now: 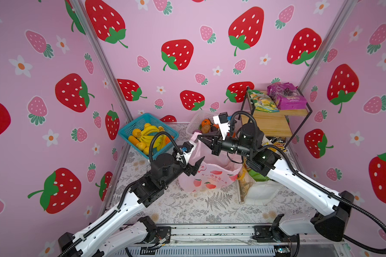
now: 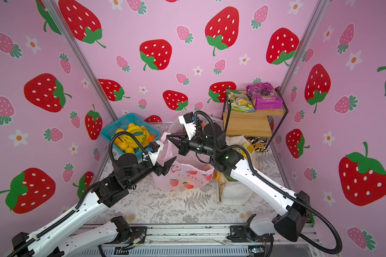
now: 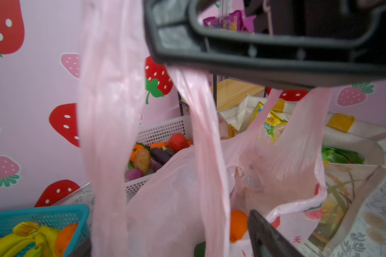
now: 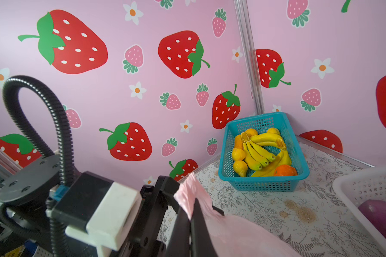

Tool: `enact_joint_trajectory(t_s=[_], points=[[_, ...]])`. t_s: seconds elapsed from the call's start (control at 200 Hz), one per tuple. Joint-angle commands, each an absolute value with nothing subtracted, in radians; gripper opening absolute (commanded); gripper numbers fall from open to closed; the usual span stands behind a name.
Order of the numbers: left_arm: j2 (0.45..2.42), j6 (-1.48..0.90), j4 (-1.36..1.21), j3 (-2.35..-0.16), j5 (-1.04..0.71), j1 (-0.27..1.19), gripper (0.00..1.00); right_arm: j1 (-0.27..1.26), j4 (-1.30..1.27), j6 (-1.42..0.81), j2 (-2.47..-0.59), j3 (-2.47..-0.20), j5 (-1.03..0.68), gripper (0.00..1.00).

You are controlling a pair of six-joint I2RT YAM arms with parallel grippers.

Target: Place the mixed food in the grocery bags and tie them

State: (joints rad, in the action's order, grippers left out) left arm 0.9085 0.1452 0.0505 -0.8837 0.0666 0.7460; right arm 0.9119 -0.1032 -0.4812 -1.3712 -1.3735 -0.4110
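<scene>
On the floral desk (image 1: 187, 211) stands the thin translucent pink plastic carrier bag (image 1: 210, 180), one loop handle (image 4: 187, 191) clamped in the right claw (image 1: 200, 137); the left claw (image 1: 194, 168), jaws apart, should probably grip the same one low.

Pink carrier bag (image 1: 211, 178): one line of red Chinese characters across front. "快乐" barely legible mid-line in top left view. Last character "天" legible in left wrist view.

Purple packet (image 3: 230, 22) on shelf (image 1: 270, 124), 1 o'clock from bag: yellow letters "LOT" legible in left wrist view, rest hidden.

Yellow packet (image 3: 271, 122): Chinese characters, too blurred to read.

Black-and-yellow packet (image 1: 276, 141): lettering unreadable.
</scene>
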Motion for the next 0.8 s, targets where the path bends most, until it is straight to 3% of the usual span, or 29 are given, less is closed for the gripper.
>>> enact_joint_trajectory(t_s=[0.0,0.35,0.405,0.495,0.635,0.795], points=[[0.913,0.166,-0.001,-0.894,0.049,0.755,0.74,0.921,-0.093,-0.508,-1.356,-1.410,-0.381,0.00],[0.924,0.124,-0.113,-0.840,0.001,0.736,0.23,0.919,-0.103,-0.503,-1.366,-1.410,-0.384,0.00],[0.921,0.094,-0.117,-0.832,-0.038,0.714,0.12,0.916,-0.098,-0.480,-1.360,-1.407,-0.383,0.06],[0.904,0.014,-0.129,-0.813,-0.115,0.661,0.00,0.895,-0.080,-0.411,-1.330,-1.390,-0.380,0.26],[0.857,-0.125,-0.163,-0.767,-0.246,0.575,0.00,0.843,-0.049,-0.227,-1.232,-1.311,-0.389,0.49],[0.824,-0.258,-0.232,-0.716,-0.397,0.477,0.00,0.835,0.023,-0.022,-1.132,-1.248,-0.388,0.61]])
